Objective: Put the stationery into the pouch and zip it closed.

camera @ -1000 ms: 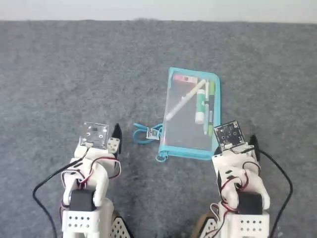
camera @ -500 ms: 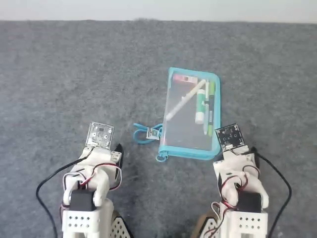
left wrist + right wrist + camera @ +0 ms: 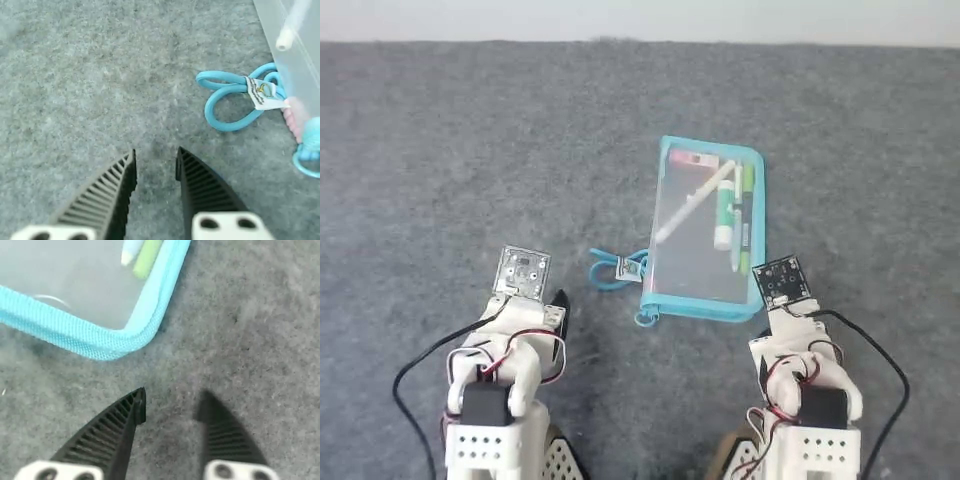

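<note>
Both arms have drawn back toward the bottom edge of the high view vs. 1 s ago, while the pouch (image 3: 692,272) hasn't shifted; the left gripper (image 3: 560,300) now sits lower left and the right gripper (image 3: 174,395) just below the pouch's lower-right corner. Each claw's jaws stand slightly apart w/ nothing btwn them, over the grey mat (image 3: 470,150). The pouch lies flat centre-right in the high view, clear w/ teal edging, w/ the stationery (image 3: 724,215) (white marker, green pens) inside, and its blue cord loop (image 3: 610,270) and zip pull (image 3: 645,318) stick out at its lower-left corner, apart from both claws.
</note>
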Available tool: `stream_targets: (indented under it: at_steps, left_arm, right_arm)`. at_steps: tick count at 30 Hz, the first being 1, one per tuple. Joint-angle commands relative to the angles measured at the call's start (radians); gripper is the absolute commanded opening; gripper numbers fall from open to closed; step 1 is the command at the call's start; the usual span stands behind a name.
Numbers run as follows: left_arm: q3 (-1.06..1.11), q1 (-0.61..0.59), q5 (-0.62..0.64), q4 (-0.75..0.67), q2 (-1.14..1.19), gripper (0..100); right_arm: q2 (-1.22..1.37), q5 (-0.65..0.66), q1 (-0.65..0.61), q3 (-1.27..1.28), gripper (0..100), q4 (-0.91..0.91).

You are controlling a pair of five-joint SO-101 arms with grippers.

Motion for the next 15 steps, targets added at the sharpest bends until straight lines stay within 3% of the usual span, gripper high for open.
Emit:
stream_targets:
  at_steps: [1,15]
  left_arm:
    - [-0.007,-0.008,0.006,0.006,-0.017,13]
    - [-0.007,-0.008,0.006,0.006,-0.017,13]
  right_arm:
    - [-0.01,-0.003,0.01,0.021,1.4,0.004]
    - [-0.004,-0.003,0.01,0.021,0.8,0.01]
